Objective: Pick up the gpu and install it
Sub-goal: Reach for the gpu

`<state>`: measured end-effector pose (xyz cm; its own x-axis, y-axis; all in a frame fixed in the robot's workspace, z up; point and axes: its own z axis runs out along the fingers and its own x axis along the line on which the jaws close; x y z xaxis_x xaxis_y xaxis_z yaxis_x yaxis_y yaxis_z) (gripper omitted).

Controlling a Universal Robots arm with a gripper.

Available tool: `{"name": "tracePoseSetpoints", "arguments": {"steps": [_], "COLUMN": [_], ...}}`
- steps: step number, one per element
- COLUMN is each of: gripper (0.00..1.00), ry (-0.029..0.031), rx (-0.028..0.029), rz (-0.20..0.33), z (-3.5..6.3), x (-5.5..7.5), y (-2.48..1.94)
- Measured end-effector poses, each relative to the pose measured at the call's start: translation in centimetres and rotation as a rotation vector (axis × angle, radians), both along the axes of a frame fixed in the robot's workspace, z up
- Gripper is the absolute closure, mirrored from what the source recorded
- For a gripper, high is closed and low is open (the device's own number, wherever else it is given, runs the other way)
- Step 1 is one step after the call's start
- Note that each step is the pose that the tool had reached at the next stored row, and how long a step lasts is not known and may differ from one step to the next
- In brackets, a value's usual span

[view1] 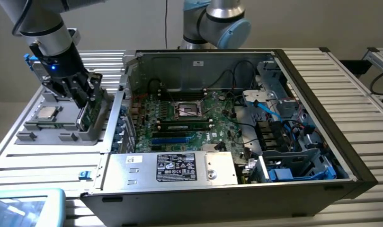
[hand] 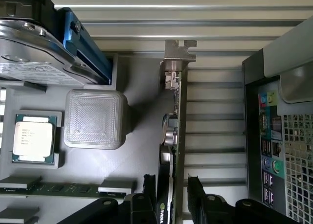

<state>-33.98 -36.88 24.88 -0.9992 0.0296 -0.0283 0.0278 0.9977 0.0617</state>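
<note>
Scene: an open desktop computer case (view1: 242, 123) lies on its side on a slatted metal tabletop (view1: 349, 90). A grey parts tray (view1: 49, 136) sits beside it, toward the exterior view's left.

Gripper: the black gripper (view1: 84, 101) hangs from the robot arm (view1: 49, 33) and points down over the edge of the tray nearest the case.

Fingers: in the wrist view the fingers (hand: 194, 192) are spread, one on each side of the card's thin edge. I cannot tell whether either one touches it.

Gpu: the gpu (hand: 177, 131) stands on its long edge in the tray, upright, between the spread fingers. Its silver end bracket (hand: 179, 52) is at the end farthest from the fingers. In the exterior view it shows as a dark upright slab just under the gripper, at the tray's case side.

Other parts on the tray: a processor chip (hand: 33, 138) with a silver lid lies flat in a recess. Next to it is a grey textured block (hand: 95, 119). A silver hard drive (hand: 34, 57) with blue side tabs lies past them. A long narrow memory stick (hand: 54, 189) stands on its long edge near the processor.

Inside the case: a green motherboard (view1: 178, 127) with an empty-looking square processor socket (view1: 188, 109), and black and blue cables at the exterior view's right. A silver power supply (view1: 178, 168) with a dark label sits along the near wall.

Case rear: the wrist view shows its port panel (hand: 268, 150), just beside the tray.
</note>
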Motion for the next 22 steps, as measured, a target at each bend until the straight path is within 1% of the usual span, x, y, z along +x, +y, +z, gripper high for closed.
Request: {"name": "tracePoseSetpoints", "arguments": {"steps": [6,8,11,19,22], "gripper": [0.6,0.6,0.6,0.6,0.6], "ry": [-0.0001,0.0006,0.001,0.0019,0.0026], "rx": [0.0001,0.0016,0.0032,0.0033,0.0033], "rz": [0.0,0.0,0.0,0.0,0.0], "z": [-0.01,0.33,1.34,4.88,5.95], "x": [0.0,0.0,0.0,-0.1,-0.1], "y": [0.17,0.17,0.18,0.19,0.18]}}
